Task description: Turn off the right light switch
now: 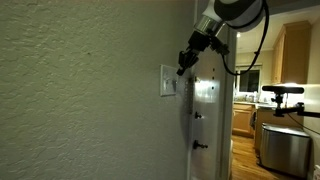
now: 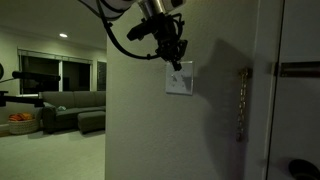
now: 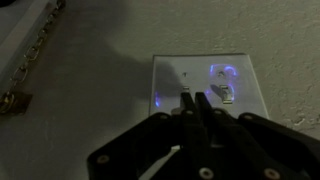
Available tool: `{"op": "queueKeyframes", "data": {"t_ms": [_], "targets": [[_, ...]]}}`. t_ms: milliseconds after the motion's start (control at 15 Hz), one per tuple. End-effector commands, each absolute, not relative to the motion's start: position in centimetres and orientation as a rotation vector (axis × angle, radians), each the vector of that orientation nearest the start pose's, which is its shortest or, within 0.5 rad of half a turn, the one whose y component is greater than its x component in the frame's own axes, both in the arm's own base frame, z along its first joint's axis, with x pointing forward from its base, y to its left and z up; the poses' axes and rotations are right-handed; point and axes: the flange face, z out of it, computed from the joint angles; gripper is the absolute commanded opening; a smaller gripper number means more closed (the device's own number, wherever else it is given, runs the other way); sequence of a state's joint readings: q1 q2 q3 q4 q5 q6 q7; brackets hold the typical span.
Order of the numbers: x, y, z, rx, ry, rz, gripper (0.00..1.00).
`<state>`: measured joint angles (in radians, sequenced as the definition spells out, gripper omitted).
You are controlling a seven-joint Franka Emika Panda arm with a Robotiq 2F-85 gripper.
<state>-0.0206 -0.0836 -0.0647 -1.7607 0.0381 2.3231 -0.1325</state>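
Note:
A small white wall plate [image 3: 240, 70] with two switches is on the textured wall and shows in both exterior views [image 1: 166, 82] [image 2: 181, 80]. My gripper [image 3: 195, 100] is slightly open and empty, its fingertips close together just in front of the plate. In the wrist view the door chain lies on the left, so that picture seems inverted. There the switch nearer the chain, the right light switch [image 3: 188, 77], sits right at my fingertips; I cannot tell whether they touch it. The other toggle [image 3: 223, 90] glows bluish. In both exterior views my gripper [image 1: 181, 68] [image 2: 176, 64] is at the plate's upper edge.
A door with a brass chain [image 2: 240, 100] and a knob [image 2: 300, 170] is beside the plate. The door is shiny and white, with a black knob and lock. A sofa [image 2: 70, 105] and a trash can [image 1: 285, 148] are farther off.

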Motion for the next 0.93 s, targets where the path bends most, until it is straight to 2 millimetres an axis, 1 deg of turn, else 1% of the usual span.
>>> {"op": "queueKeyframes", "data": {"t_ms": [0,133,200,333,467,667,867], "targets": [[58.9,-4.5,66.8,-2.973,-0.052,-1.030,0.14],[59.3,-4.5,66.4,-2.975,-0.050,-1.016,0.12],[59.4,-4.6,66.3,-2.980,-0.052,-1.012,0.09],[59.6,-4.8,65.8,-2.996,-0.057,-1.002,0.06],[59.9,-5.3,65.2,-3.012,-0.052,-0.987,0.05],[60.2,-5.9,64.3,-3.021,-0.046,-0.966,0.07],[60.3,-5.8,63.5,-3.025,-0.061,-0.935,0.06]]}}
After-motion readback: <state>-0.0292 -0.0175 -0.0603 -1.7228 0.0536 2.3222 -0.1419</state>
